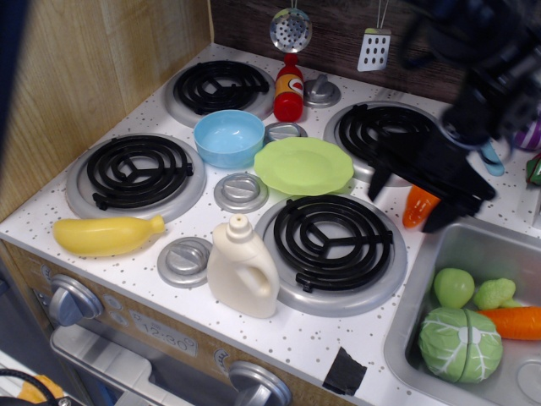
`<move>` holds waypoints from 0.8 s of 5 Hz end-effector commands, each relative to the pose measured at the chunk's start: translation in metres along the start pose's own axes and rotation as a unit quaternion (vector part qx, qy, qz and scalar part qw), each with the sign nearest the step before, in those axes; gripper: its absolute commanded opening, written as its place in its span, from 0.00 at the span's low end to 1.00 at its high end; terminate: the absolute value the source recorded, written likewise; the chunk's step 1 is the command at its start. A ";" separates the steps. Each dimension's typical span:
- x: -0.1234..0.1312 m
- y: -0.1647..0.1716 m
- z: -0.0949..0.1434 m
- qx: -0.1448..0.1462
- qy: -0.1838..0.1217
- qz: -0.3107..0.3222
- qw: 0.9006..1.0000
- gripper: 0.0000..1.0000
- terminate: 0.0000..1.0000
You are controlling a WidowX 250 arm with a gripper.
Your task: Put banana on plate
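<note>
The yellow banana (108,235) lies on the white stove top at the front left, in front of the left front burner. The light green plate (303,165) sits in the middle of the stove, between the burners. My gripper (407,203) is blurred by motion, open and empty, above the right side of the stove near the back right burner. It is far from the banana and just right of the plate. An orange carrot (418,207) lies under it.
A light blue bowl (229,137) stands left of the plate. A cream bottle (242,266) stands in front. A red bottle (289,87) stands at the back. The sink (439,279) on the right holds toy vegetables. A wooden wall borders the left.
</note>
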State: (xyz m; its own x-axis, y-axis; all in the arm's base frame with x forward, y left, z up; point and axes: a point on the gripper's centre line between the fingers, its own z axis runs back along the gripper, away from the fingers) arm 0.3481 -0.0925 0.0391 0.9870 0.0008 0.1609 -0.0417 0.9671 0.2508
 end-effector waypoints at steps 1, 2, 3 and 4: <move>-0.010 0.046 0.040 -0.002 -0.038 -0.060 0.997 1.00 0.00; -0.033 0.085 0.034 -0.003 -0.030 -0.121 0.992 1.00 0.00; -0.051 0.122 0.032 0.021 -0.025 -0.175 0.984 1.00 0.00; -0.068 0.145 0.025 0.006 -0.013 -0.203 0.979 1.00 0.00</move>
State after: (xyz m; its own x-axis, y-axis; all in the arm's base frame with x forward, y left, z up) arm 0.2561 0.0497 0.0669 0.9111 -0.4120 0.0099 0.3892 0.8681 0.3080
